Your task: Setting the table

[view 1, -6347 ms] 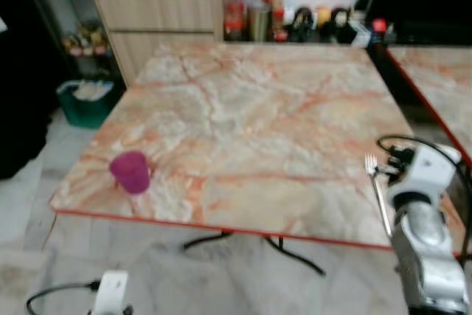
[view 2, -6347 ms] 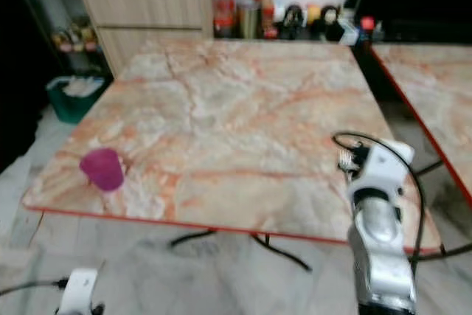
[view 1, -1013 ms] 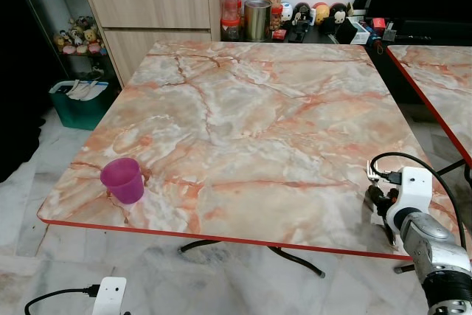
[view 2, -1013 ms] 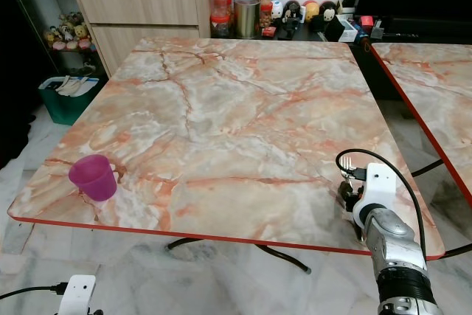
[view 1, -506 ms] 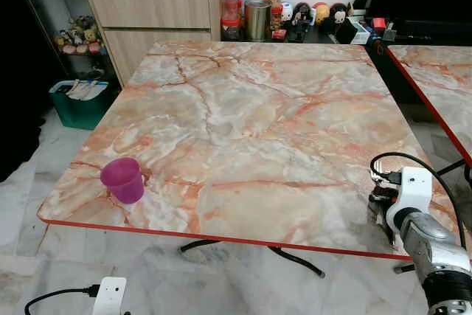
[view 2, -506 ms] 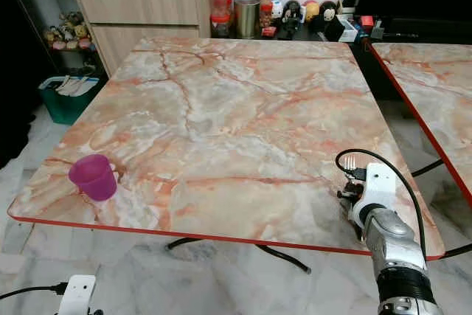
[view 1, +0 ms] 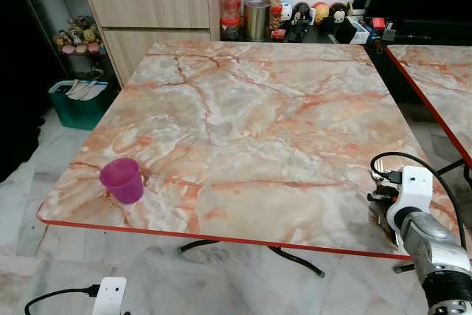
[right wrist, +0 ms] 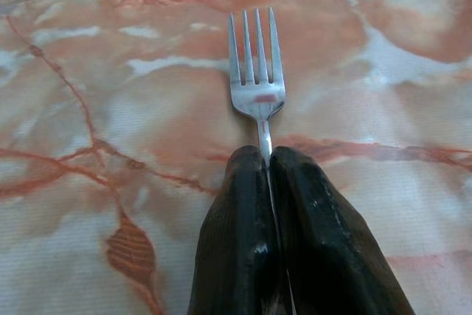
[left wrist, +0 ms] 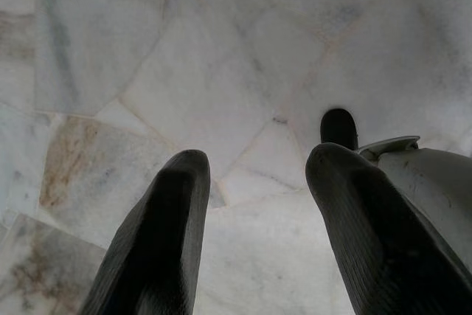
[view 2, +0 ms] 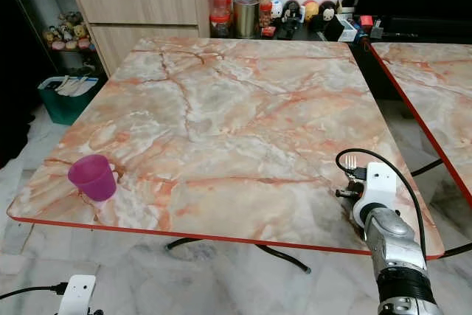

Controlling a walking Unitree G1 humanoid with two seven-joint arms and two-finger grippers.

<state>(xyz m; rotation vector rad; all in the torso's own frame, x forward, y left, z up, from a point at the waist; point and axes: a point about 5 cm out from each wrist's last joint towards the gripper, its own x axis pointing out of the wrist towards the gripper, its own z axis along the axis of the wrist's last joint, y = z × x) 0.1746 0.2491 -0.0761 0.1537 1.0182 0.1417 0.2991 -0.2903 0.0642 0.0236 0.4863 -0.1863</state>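
Observation:
A silver fork [right wrist: 256, 86] points forward, its tines low over the orange-veined marble table [view 1: 251, 108]. My right gripper [right wrist: 265, 156] is shut on the fork's handle, near the table's front right corner; the head view shows the fork tines [view 2: 349, 160] just ahead of the white wrist [view 1: 413, 186]. A purple cup [view 1: 122, 179] stands upright near the front left corner, far from the fork. My left gripper [left wrist: 258, 164] hangs open over the pale stone floor, with nothing between its fingers.
Jars and a metal canister [view 1: 257, 18] line the table's far side, beside a wooden cabinet [view 1: 158, 9]. A green bin [view 1: 81, 101] sits on the floor at left. A second marble table [view 1: 435, 71] stands close on the right. My left wrist's white camera housing hangs above the floor.
The right gripper has lowered the fork toward the tabletop. The cup and the left arm have stayed put.

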